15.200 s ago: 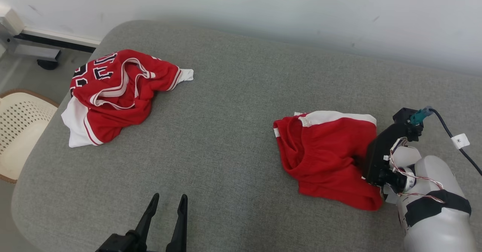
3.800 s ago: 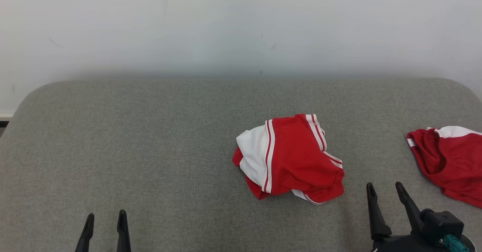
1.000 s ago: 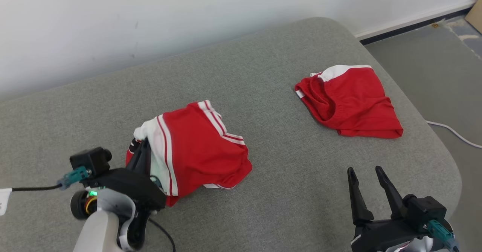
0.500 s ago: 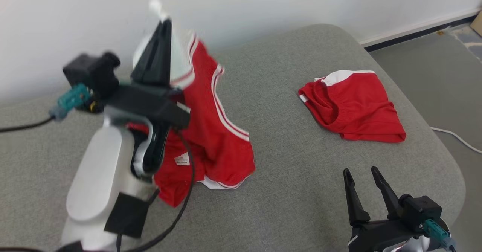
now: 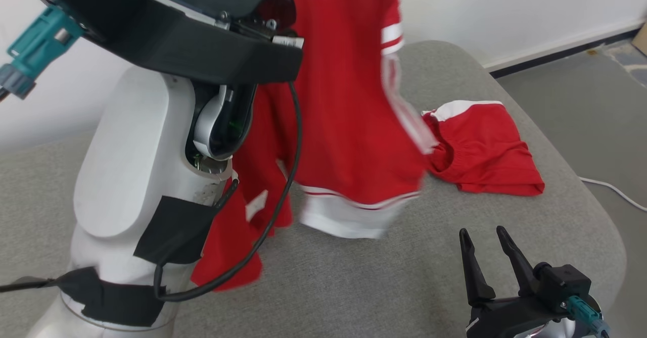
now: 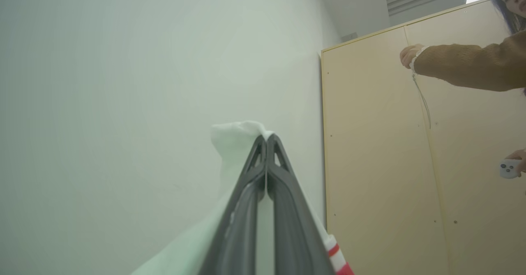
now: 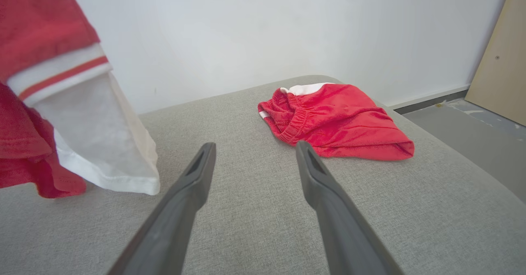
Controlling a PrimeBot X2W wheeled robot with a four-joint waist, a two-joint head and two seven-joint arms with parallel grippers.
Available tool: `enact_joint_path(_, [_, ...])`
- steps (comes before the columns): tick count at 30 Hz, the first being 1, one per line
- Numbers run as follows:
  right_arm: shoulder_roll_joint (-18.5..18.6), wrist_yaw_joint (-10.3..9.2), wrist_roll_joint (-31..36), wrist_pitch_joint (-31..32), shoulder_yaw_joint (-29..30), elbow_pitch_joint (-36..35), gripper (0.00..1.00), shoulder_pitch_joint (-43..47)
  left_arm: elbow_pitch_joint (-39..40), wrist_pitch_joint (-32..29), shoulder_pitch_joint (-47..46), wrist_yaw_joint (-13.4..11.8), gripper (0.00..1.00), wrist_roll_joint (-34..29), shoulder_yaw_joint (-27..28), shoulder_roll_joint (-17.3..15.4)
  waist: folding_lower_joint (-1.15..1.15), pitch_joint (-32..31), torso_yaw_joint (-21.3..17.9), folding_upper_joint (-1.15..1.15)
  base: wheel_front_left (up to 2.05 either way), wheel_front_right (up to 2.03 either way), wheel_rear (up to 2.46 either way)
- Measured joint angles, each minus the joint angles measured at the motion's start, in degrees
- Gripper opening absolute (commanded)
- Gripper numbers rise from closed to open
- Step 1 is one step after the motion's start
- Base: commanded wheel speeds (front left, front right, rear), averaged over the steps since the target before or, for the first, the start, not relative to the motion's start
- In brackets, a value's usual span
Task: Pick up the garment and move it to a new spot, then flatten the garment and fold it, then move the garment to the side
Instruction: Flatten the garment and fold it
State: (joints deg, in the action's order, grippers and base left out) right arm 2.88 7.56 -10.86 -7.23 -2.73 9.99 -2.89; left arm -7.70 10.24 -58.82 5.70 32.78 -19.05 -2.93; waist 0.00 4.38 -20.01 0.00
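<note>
Left: left arm (image 5: 136, 176) is up high, forearm filling the near left of the head view. Left gripper (image 6: 266, 138) is pressed fully closed, pinching a white corner of the jersey (image 5: 349, 100). In the wrist view the cloth bunches out past the tips, against the wall (image 6: 123, 82). A cabinet (image 6: 370, 143) and a person's sleeve (image 6: 464, 67) are at that view's right, not involved.

Middle: the jersey hangs above the cushion (image 5: 354, 287) from that one pinch. Long axis roughly vertical, red body draping down, white hem lowest. The lowest folds are at or just above the cushion; can't tell if they touch. Cloth is blurred in the head view.

Right: shorts (image 5: 480, 151) lie in a loose heap at the cushion's far right, just behind the hanging jersey, apart from both grippers. Right gripper (image 5: 481, 232) sits low at the near right, jaws spread wide, empty, fingers pointing toward the shorts.

Key relation: the jersey's free hem lies left of and ahead of the right gripper, near it, so the right arm is the closer one to that hem.

Judgement: pick-up done, carry to the new spot under way. Flattening needs a second grip on the low hem, which falls to the right arm. Risks: the single-corner pinch slipping, or the hem dragging over the shorts.
</note>
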Motion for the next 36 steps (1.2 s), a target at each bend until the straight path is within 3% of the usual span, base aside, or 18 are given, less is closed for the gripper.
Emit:
enact_joint_path(4, [0.0, 0.00, -0.1, 0.0, 0.2, -0.1, 1.00, 0.4, 1.4, -0.8, 0.2, -3.5, 0.00, -0.8, 0.6, -0.4, 0.00, -0.3, 1.0, 0.00, 0.00, 0.00, 0.00])
enact_joint_path(8, [0.0, 0.00, 0.0, 0.2, 0.7, -0.4, 1.00, 0.7, 1.4, -1.7, 2.5, -6.3, 0.00, -1.7, 2.8, -3.3, 0.00, -0.3, 2.4, 0.00, 0.00, 0.00, 0.00])
enact_joint_path(15, [0.0, 0.00, 0.3, 0.6, 0.8, -1.0, 1.00, 0.7, 2.3, 0.2, 3.6, -9.6, 0.00, -4.8, 5.5, -6.9, 0.00, -0.4, 5.2, 0.00, 0.00, 0.00, 0.00])
enact_joint_path(21, [0.0, 0.00, 0.2, 0.6, 0.1, -0.8, 1.00, 0.7, 3.7, 2.2, 4.5, -10.3, 0.00, -5.5, 4.9, -5.9, 0.00, -0.5, 7.2, 0.00, 0.00, 0.00, 0.00])
enact_joint_path(26, [0.0, 0.00, -0.2, 0.1, -0.2, -0.6, 1.00, 0.6, 4.2, 2.9, 13.1, -11.9, 0.00, -4.7, 4.9, -4.8, 0.00, -0.2, 7.3, 0.00, 0.00, 0.00, 0.00])
enact_joint_path(29, [0.0, 0.00, -0.7, -0.2, 0.0, -0.3, 1.00, 0.7, 4.4, 3.6, 22.6, -11.6, 0.00, -4.1, 3.8, -4.4, 0.00, 0.4, 7.1, 0.00, 0.00, 0.00, 0.00])
enact_joint_path(33, [0.0, 0.00, -0.6, -0.5, 0.9, -0.2, 1.00, 0.6, 2.2, 4.1, 33.3, -8.3, 0.00, -2.1, -0.7, -2.7, 0.00, 1.5, 7.3, 0.00, 0.00, 0.00, 0.00])
enact_joint_path(36, [0.0, 0.00, -0.5, -0.4, 0.9, -0.1, 1.00, 0.5, 0.7, 4.3, 35.6, -6.7, 0.00, -1.4, -3.3, -1.6, 0.00, 1.9, 7.9, 0.00, 0.00, 0.00, 0.00])
